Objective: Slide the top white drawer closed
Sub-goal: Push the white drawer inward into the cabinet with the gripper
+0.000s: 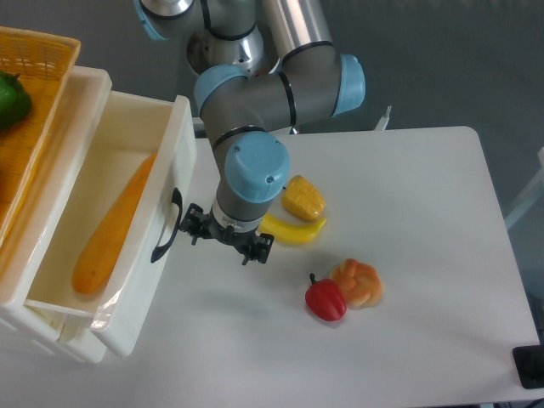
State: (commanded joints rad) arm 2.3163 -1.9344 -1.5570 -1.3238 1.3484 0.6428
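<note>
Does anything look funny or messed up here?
Nothing is spilled or broken. The top white drawer sticks out, partly open, with a long orange vegetable lying inside. The gripper sits beside the drawer's black handle. The toy foods sit tidily on the table.

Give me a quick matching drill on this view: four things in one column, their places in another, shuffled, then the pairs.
Things:
1. long orange vegetable
2. green pepper
3. red pepper
4. pincer

Places:
A. in the woven yellow basket, at the left edge
B. on the table, beside the bread roll
C. lying inside the top white drawer
D. just right of the drawer's black handle

Pairs: 1-C, 2-A, 3-B, 4-D
</note>
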